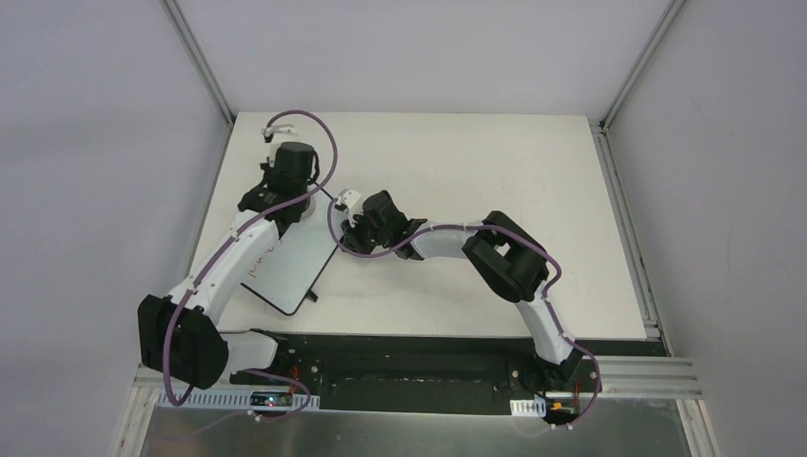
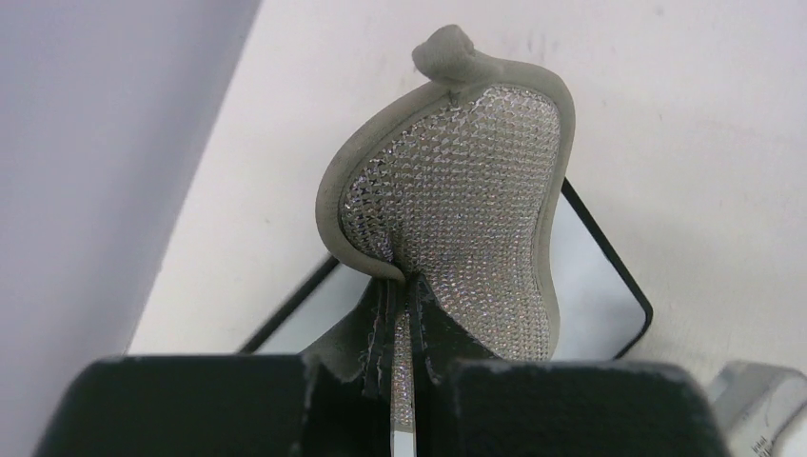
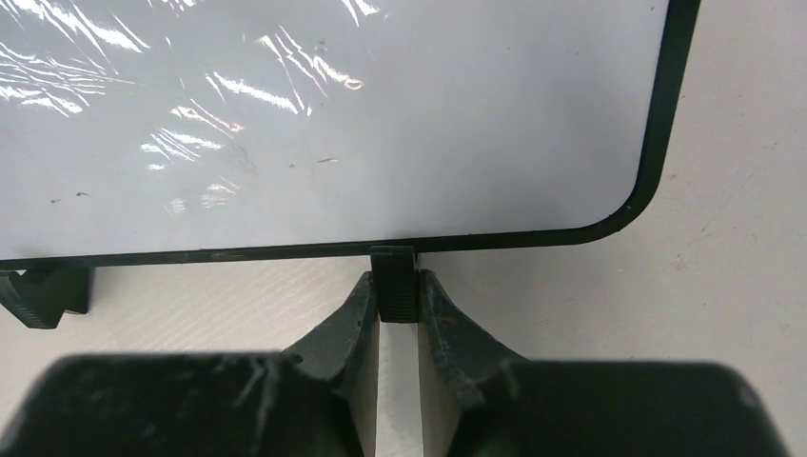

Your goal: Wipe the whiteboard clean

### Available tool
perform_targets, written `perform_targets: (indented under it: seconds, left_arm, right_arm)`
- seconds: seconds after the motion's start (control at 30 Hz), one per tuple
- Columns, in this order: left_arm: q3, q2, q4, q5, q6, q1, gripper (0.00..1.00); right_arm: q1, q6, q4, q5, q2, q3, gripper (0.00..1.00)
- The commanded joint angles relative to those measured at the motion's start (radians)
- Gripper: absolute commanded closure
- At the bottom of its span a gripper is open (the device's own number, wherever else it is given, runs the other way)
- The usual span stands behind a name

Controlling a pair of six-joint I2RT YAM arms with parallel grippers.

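The whiteboard point(image 1: 291, 270) lies tilted on the table's left half, with faint red handwriting point(image 1: 263, 261) near its left side. My left gripper point(image 1: 278, 204) hangs over its far end, shut on the grey sparkly pad point(image 2: 457, 190), which stands out ahead of the fingers above a board corner point(image 2: 595, 276). My right gripper point(image 1: 356, 230) is at the board's right edge. In the right wrist view the gripper point(image 3: 393, 297) is shut on one small black foot point(image 3: 393, 276) under the board's frame, and the board face point(image 3: 333, 124) there looks clean.
A second black foot point(image 3: 43, 295) sticks out of the frame to the left. The white table point(image 1: 495, 171) ends at metal rails, with grey walls on both sides. A black strip point(image 1: 400, 367) runs along the near edge between the arm bases.
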Motion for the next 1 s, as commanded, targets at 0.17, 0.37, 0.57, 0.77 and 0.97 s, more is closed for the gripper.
perform_targets:
  seconds: [0.17,0.37,0.57,0.77,0.97]
  left_arm:
    - [0.003,-0.044,0.056,-0.046,0.044,0.098,1.00]
    - [0.039,0.042,0.046,0.113,0.039,0.099,1.00]
    - [0.096,0.219,-0.057,0.289,-0.086,0.090,1.00]
    - [0.117,0.297,-0.073,0.376,-0.134,0.049,1.00]
    - [0.103,0.148,-0.058,0.228,-0.039,0.052,1.00]
  right_arm:
    - [-0.006,0.012,-0.073,0.014,0.004,-0.005,1.00]
    - [-0.007,0.011,-0.075,0.014,0.001,-0.006,1.00]
    - [-0.006,0.007,-0.075,0.022,-0.004,-0.012,1.00]
    - [-0.006,0.005,-0.074,0.022,-0.007,-0.016,1.00]
    - [-0.006,0.006,-0.074,0.022,-0.008,-0.016,1.00]
